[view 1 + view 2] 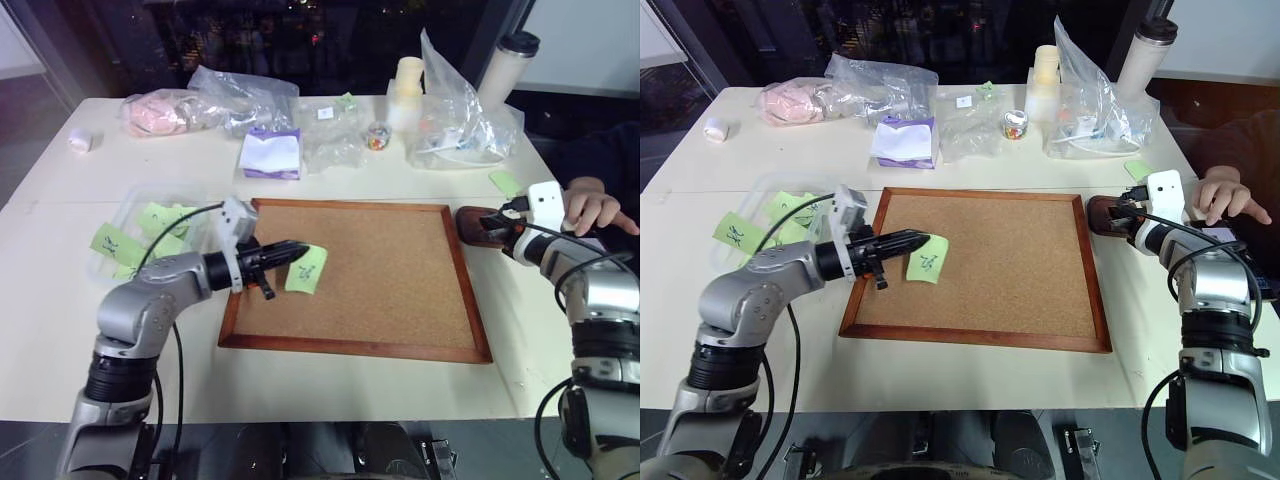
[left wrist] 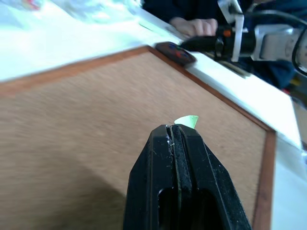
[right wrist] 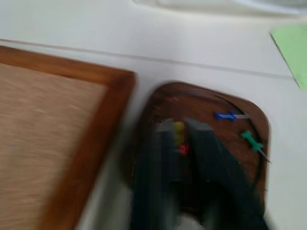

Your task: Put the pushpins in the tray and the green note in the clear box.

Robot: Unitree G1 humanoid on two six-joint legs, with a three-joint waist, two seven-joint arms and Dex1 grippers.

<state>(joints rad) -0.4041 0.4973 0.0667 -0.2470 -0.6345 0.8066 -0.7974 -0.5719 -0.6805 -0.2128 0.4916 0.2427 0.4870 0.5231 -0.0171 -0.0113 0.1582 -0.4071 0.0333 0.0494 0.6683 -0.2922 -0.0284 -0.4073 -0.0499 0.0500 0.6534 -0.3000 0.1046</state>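
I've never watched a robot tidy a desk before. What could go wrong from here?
The left gripper pinches only the edge of the green note, which hangs loose over the cork board; it might slip out on the way to the clear box.

The right gripper hovers low over the small tray, where a blue and a green pushpin already lie. A nudge could push the tray or scatter pins.

A person's hand rests close beside that arm and could get bumped.
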